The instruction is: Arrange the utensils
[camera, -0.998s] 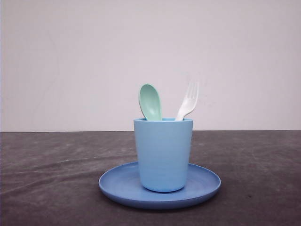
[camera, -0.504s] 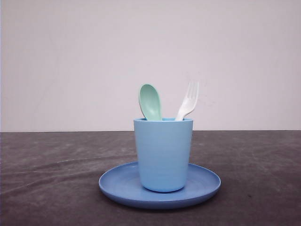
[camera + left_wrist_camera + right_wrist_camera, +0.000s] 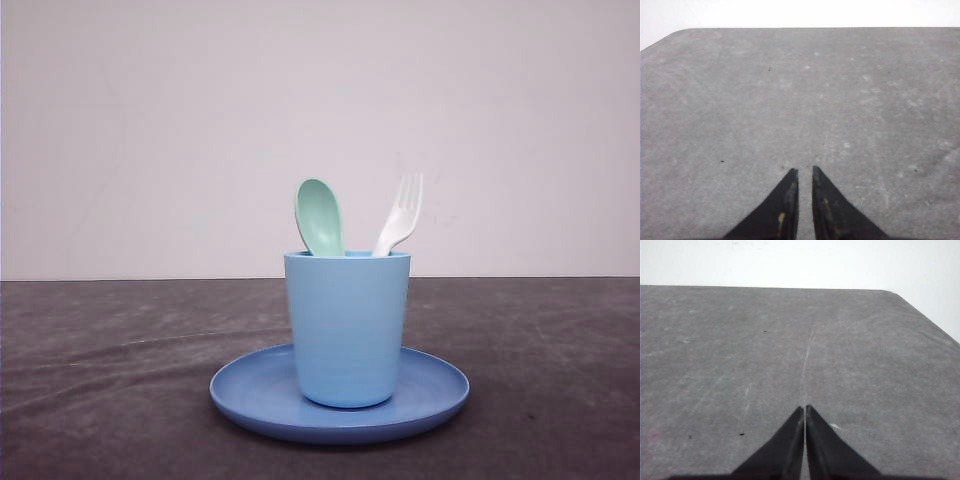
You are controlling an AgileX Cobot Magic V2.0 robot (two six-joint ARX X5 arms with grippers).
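The handles of the spoon and fork were hidden inside the cup; only the spoon's bowl and the fork's tines rose above its rim, spoon to the left, fork leaning right. The cup stood upright on a plate on the dark counter. The left pincer hung over bare counter with a narrow slit between its tips; the right pincer was pressed together, holding nothing.
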